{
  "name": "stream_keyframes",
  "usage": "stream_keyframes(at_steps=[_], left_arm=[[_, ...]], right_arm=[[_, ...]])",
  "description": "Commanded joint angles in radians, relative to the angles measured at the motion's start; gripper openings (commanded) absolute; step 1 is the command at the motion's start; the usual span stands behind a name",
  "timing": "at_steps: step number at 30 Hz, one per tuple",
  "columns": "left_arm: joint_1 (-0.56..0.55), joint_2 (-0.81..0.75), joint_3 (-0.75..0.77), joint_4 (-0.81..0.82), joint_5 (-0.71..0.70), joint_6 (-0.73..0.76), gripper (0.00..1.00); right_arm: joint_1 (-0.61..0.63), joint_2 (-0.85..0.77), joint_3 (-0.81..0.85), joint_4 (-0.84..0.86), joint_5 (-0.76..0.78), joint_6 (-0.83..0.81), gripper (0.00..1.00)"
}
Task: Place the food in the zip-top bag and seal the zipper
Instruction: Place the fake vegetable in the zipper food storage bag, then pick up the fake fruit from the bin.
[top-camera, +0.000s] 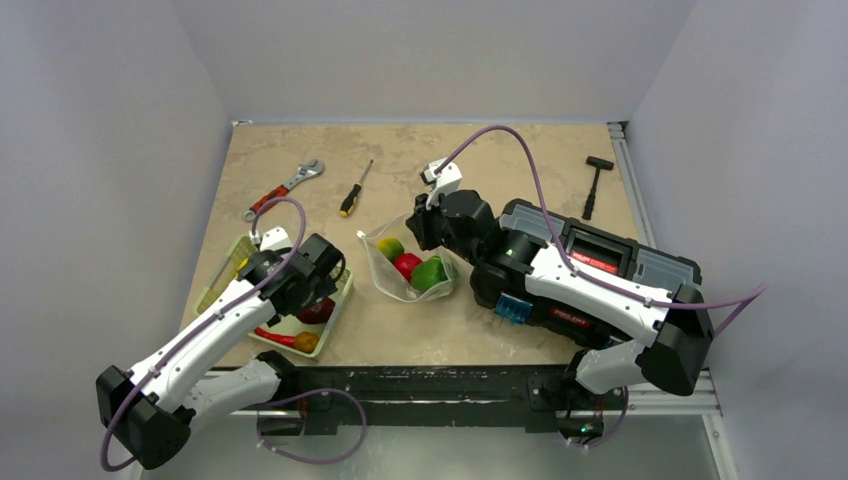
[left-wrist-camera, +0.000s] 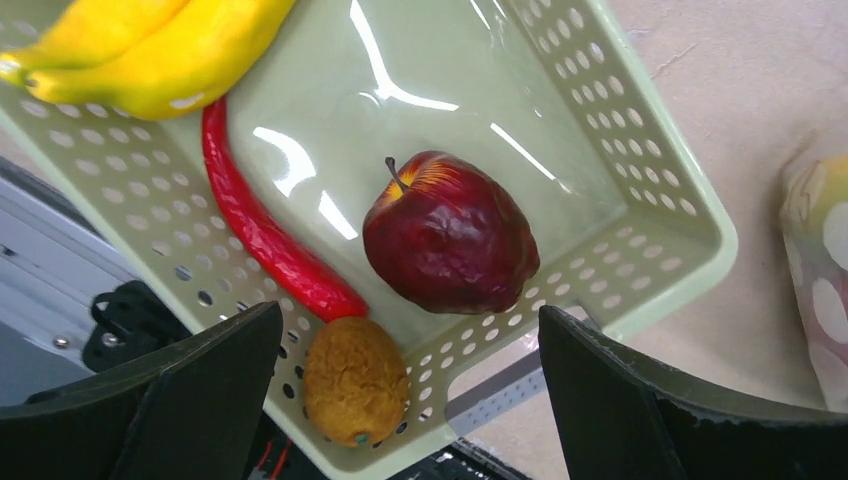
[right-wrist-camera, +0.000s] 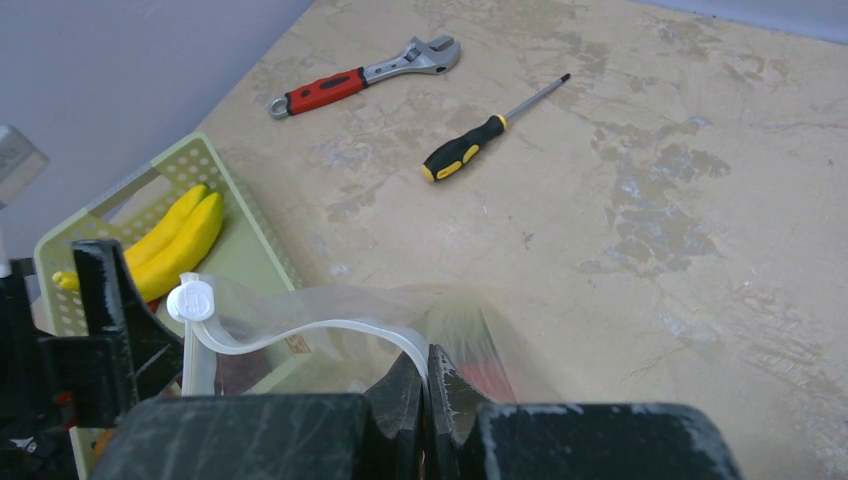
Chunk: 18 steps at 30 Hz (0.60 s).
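Left gripper (left-wrist-camera: 405, 315), spread wide, hangs above the basket (left-wrist-camera: 640, 160) holding apple (left-wrist-camera: 450, 250), chilli (left-wrist-camera: 260, 230), bananas (left-wrist-camera: 150, 50)

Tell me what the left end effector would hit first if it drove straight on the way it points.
Most likely the apple in the basket. It lies right ahead between the open left end effector's fingers, with the chilli just beside that line. Depth is hard to judge.

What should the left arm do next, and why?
Probably lower the left tool onto the dark red apple. The tool is open and straddles the apple in the basket, while the right tool is shut on the rim of the bag.
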Motion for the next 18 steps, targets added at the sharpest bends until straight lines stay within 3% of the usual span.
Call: stream_keyframes(at_steps=[1, 7, 13, 18], left_arm=[[0.073, 0.008, -0.071, 0.2, 0.101, 0.039, 0.99], [0.129, 0.075, -0.124, 0.303, 0.15, -0.002, 0.95], [0.133, 0.145, -0.173, 0.276, 0.113, -0.166, 0.9], [0.135, 0.198, -0.227, 0.38, 0.16, -0.165, 0.88]], right_arm=[[-0.001, -0.04, 0.008, 0.037, 0.024, -0.01, 0.0], [-0.001, -0.037, 0.01, 0.032, 0.023, -0.011, 0.0], [-0.001, -0.034, 0.009, 0.032, 0.023, -0.009, 0.0], [-0.001, -0.025, 0.01, 0.033, 0.016, -0.008, 0.0]])
